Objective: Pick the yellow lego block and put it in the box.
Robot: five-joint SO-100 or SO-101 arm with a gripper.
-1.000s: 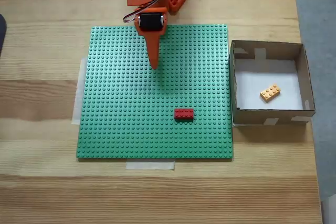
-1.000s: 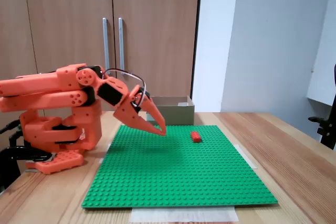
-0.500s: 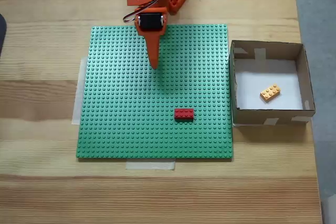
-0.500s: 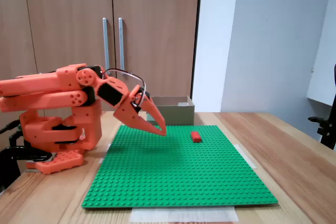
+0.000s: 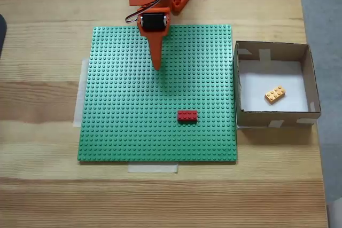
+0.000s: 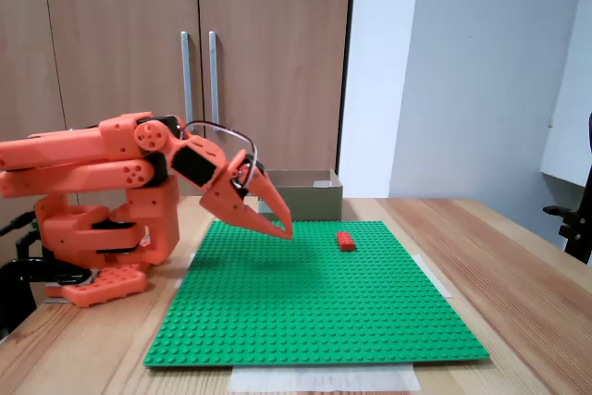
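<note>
A small red lego brick sits on a green studded baseplate, taped to the wooden desk.

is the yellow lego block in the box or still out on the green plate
In. The yellow lego block lies on the white floor inside the box.

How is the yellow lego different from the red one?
The yellow lego block is yellow-orange; the red brick is red. The yellow one lies inside the box; the red one sits on the green baseplate. The yellow one lies at a slant; the red one lines up with the plate's edges. Both look the same size.
</note>
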